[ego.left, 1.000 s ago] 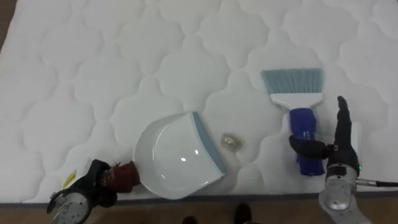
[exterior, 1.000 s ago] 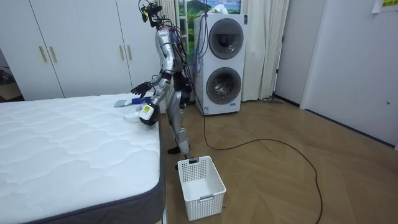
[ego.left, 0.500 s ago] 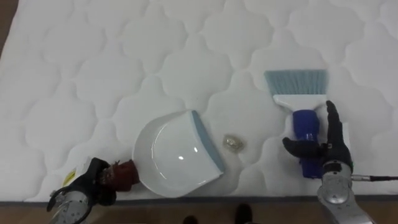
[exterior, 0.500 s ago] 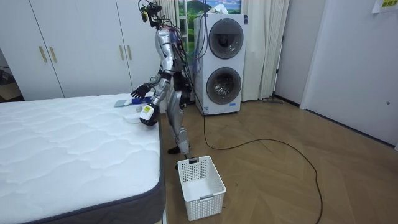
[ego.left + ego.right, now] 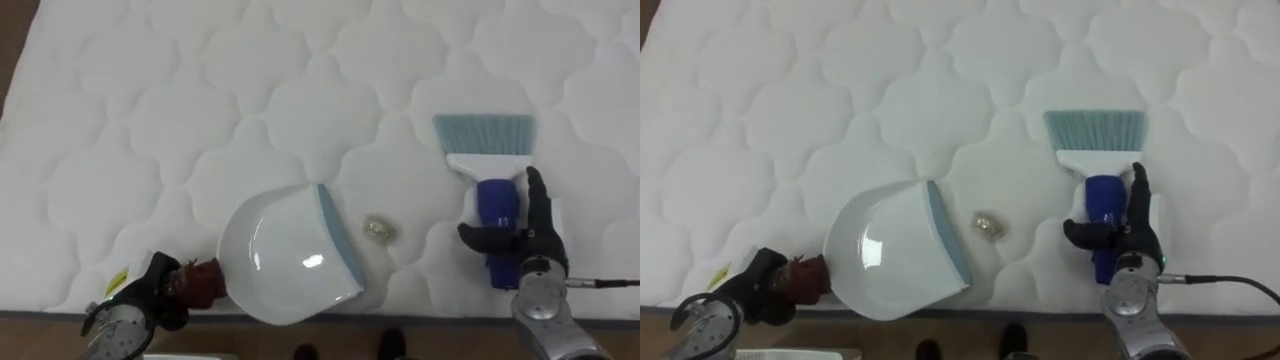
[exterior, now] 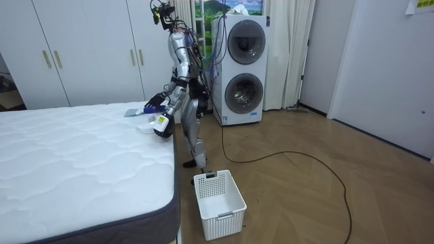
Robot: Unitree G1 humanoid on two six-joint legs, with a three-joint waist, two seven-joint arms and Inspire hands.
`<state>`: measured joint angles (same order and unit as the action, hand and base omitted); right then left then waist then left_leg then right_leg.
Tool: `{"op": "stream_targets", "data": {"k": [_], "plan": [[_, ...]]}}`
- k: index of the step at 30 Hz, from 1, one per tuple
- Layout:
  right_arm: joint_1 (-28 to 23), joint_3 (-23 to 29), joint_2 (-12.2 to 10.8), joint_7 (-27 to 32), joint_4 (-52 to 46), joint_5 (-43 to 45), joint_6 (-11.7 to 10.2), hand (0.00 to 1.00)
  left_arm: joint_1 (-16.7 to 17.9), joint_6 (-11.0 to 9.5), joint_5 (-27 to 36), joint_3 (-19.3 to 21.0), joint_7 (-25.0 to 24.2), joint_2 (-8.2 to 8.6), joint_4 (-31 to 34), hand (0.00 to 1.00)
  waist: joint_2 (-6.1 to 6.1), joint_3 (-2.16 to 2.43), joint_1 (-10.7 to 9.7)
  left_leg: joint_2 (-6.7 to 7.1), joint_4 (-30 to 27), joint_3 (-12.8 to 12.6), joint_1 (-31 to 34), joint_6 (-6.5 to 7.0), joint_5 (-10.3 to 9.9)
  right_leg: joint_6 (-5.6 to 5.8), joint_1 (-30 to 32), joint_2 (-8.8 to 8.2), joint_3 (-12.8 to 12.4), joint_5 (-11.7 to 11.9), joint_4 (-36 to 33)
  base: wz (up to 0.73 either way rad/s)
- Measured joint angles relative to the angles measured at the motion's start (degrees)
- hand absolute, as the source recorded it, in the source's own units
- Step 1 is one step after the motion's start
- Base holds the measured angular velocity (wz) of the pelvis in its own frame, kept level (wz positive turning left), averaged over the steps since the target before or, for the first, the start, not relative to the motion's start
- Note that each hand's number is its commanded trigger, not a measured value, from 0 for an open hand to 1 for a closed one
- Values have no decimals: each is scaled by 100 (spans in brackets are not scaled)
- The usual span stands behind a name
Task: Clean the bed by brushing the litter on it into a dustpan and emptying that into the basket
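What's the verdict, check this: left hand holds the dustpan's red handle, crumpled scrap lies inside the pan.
One thing is wrong: the left eye view shows the crumpled scrap on the mattress beside the dustpan, not inside. The left hand does hold its red handle.

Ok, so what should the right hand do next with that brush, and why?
Probably close the right hand round the brush: its thumb and straight fingers straddle the blue handle without gripping. The left hand already holds the dustpan, whose lip faces the small scrap, ready for sweeping.
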<state>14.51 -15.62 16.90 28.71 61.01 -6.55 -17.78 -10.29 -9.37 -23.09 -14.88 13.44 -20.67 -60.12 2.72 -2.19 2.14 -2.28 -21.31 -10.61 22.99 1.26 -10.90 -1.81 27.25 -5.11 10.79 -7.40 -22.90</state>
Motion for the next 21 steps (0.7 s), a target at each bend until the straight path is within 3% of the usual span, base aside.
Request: {"op": "stream_targets", "data": {"k": [12,20,21], "plan": [[160,-1,13,-145,336,199,231,0,-85,167,-11,-216,0,8,70,100,45,-32,-2,7,-47,-4,100,1,-3,-17,102,-2,16,-58,-99,3],[230,9,18,-209,577,282,295,0,-67,287,-6,-223,-1,8,172,100,81,-49,-16,7,-141,126,144,-5,-9,-45,84,-74,173,-121,-195,10],[229,9,16,-215,606,287,313,100,-67,287,-6,-223,-1,9,188,100,82,-49,-21,9,-141,141,143,-6,-9,-44,75,-81,193,-125,-215,8]]}}
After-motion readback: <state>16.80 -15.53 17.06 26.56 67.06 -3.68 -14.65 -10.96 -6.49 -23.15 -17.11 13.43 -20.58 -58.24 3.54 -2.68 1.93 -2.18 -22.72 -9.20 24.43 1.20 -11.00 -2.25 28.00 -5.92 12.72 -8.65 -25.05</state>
